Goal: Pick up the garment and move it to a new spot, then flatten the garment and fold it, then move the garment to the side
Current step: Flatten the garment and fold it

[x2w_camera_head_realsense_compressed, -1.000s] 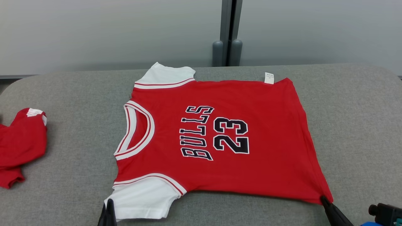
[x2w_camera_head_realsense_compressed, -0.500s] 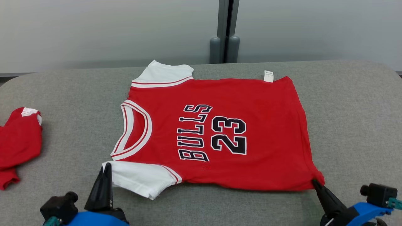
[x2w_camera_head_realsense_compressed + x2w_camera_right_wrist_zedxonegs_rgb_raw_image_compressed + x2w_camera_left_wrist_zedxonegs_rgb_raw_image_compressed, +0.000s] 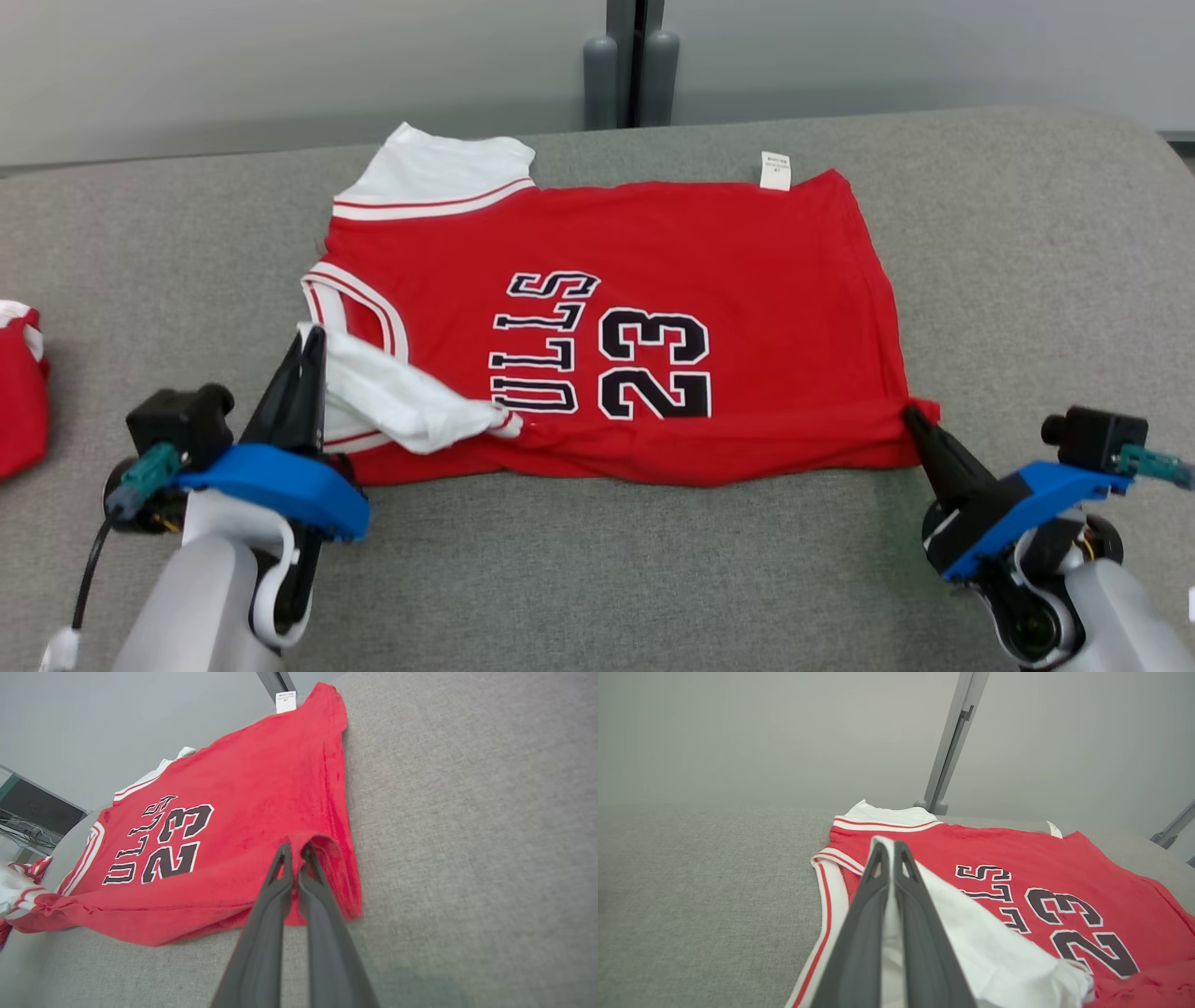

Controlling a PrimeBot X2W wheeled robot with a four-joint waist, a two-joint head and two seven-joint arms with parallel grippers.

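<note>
The red cloth shirt with white sleeves (image 3: pixel 653 243) is lying flat on the grey soft table (image 3: pixel 597 579). My left claw (image 3: pixel 313 334) is pinching its near sleeve (image 3: pixel 392 401), my right claw (image 3: pixel 910 417) its near bottom corner (image 3: pixel 926 408). I think I am starting the fold. Moving it aside is waiting.

The left gripper (image 3: pixel 313 336) and right gripper (image 3: pixel 908 413) carry the near edge of the jersey (image 3: pixel 766 280) toward 12 o'clock, folding it over. The white sleeve (image 3: pixel 392 401) now overlaps the lettering (image 3: pixel 546 345), and the 5 o'clock corner (image 3: pixel 922 409) curls inward.
</note>
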